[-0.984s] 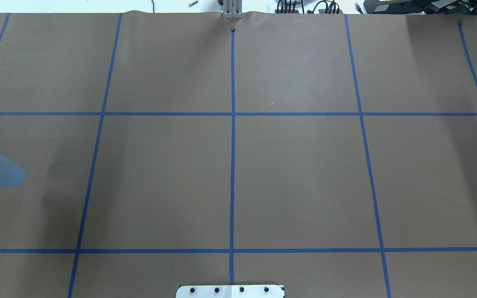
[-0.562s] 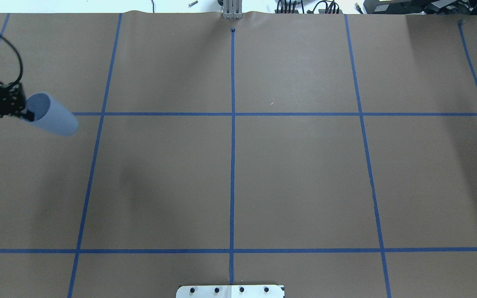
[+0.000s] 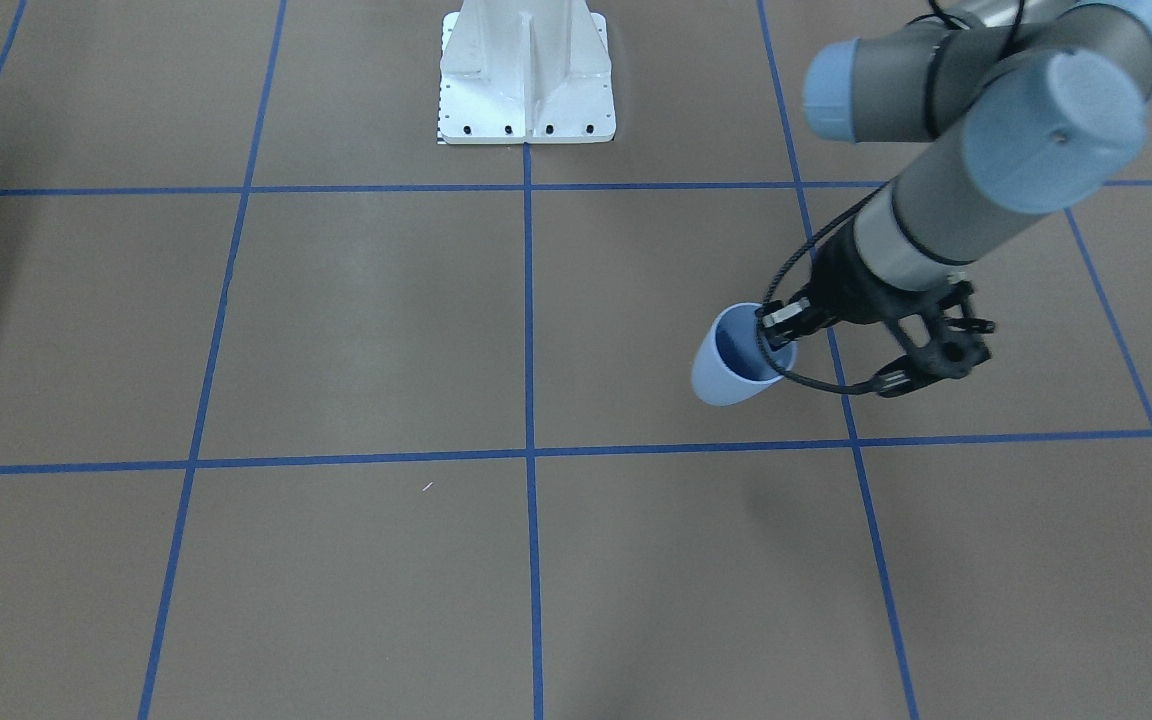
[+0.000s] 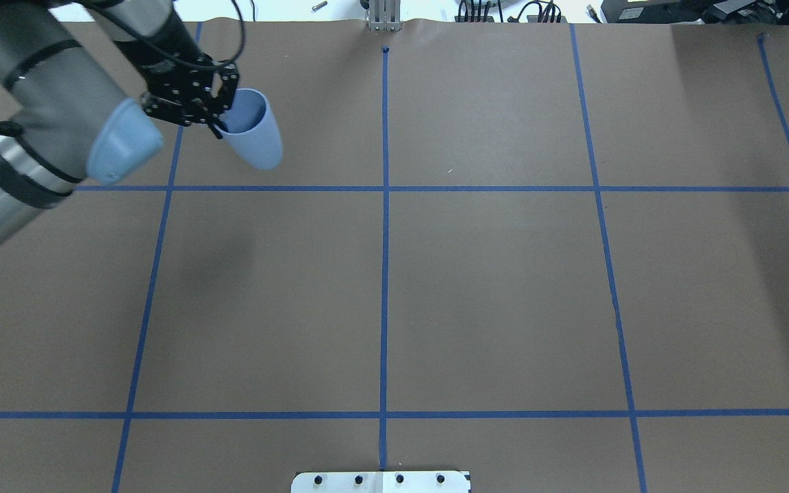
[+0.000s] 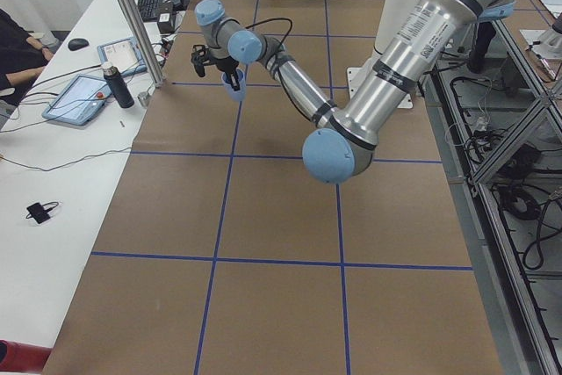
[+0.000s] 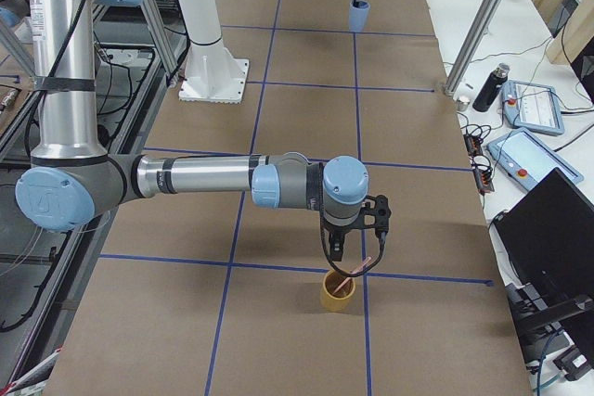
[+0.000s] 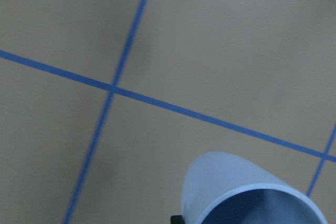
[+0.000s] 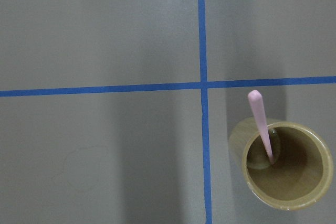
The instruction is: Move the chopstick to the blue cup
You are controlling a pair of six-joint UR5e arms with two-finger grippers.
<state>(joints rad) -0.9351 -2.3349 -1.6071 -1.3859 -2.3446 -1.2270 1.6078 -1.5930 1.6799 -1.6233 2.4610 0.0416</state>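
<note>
My left gripper is shut on the rim of the blue cup, one finger inside and one outside, and holds it tilted above the table at the far left. The cup also shows in the front view and the left wrist view. A single pink chopstick leans in a tan cup that stands on the table. In the exterior right view my right gripper hangs just above that tan cup. It is wide open.
The brown paper table carries a grid of blue tape. The white robot base stands at the robot's side. A metal post, a dark bottle and tablets sit on the white side table past the far edge.
In the overhead view my left arm has come in from the left edge and carried the blue cup away from the robot and to the right. The cup's mouth has turned more upward.
</note>
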